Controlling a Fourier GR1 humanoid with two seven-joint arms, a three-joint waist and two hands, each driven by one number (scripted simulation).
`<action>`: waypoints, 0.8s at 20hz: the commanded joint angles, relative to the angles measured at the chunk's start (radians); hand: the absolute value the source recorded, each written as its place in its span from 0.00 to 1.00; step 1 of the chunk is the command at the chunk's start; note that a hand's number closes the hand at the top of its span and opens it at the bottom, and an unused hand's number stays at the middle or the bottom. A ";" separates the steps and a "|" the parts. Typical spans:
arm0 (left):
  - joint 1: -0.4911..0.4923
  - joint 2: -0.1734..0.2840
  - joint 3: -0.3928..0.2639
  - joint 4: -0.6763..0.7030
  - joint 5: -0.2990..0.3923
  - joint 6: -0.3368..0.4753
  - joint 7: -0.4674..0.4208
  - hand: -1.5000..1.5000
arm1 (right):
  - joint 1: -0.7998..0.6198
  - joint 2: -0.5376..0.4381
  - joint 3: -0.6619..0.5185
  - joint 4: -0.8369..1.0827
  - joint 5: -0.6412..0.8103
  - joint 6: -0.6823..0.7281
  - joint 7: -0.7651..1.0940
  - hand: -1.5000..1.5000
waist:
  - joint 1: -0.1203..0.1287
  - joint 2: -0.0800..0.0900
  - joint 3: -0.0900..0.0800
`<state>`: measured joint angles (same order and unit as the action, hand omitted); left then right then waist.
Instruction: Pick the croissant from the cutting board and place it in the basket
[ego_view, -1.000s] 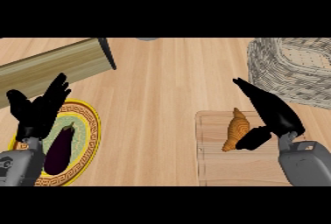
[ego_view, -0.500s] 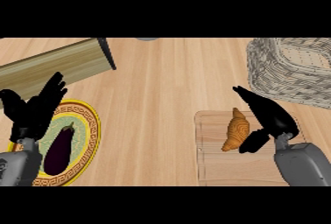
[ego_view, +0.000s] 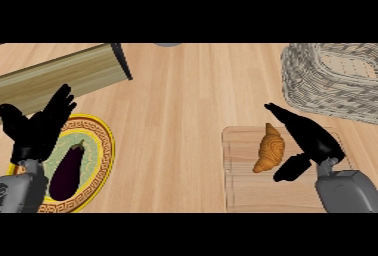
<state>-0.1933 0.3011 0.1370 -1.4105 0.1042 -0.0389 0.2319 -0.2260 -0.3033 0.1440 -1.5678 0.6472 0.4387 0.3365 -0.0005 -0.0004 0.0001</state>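
Croissant (ego_view: 269, 148) lying lengthwise on pale wooden cutting board (ego_view: 244, 185), just left of right hand (ego_view: 310, 137); golden-brown, ridged, tapered at both ends, pointed tip toward far edge. Right hand above board's right side, fingers straight and close together, thumb angled down near pastry's lower end, nothing gripped; contact between thumb and croissant impossible to tell. Grey forearm rising from lower edge beneath it.

Woven basket (ego_view: 325, 85) at upper right, well apart from croissant, grey-white wicker, thick braided walls, rounded corners, open top, partly cut off by right edge.

Left hand (ego_view: 40, 127) at left, open, fingers straight and fanned upward, over far-left part of round plate (ego_view: 103, 150). Plate yellow-rimmed with dark key-pattern border and greenish centre, carrying glossy dark purple eggplant (ego_view: 66, 170), elongated, lying along plate's length.

Long wooden box-like block (ego_view: 59, 77) at upper left, light grain, dark end face, set at a slant. Small grey rounded object (ego_view: 167, 44) at top edge, mostly cut off, identity unclear.

Light wood-grain surface (ego_view: 184, 125) under everything, planks running toward far edge
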 joint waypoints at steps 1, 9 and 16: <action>-0.032 -0.027 -0.017 -0.009 -0.032 0.022 0.030 0.50 | 0.053 -0.013 -0.023 -0.094 -0.034 0.078 -0.015 0.00 | -0.003 -0.001 0.000; -0.002 -0.046 0.014 0.008 -0.030 -0.008 -0.012 0.50 | 0.071 0.043 0.019 -0.071 0.112 0.028 0.006 0.00 | -0.001 0.000 0.000; -0.022 -0.055 0.016 0.034 -0.051 -0.017 -0.015 0.50 | 0.035 0.082 0.037 0.098 0.222 -0.062 -0.071 0.00 | 0.001 0.000 0.000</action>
<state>-0.2145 0.2651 0.1561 -1.3718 0.0597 -0.0574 0.2105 -0.1900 -0.2534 0.1667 -1.5071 0.8173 0.4069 0.2721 0.0004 0.0001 0.0000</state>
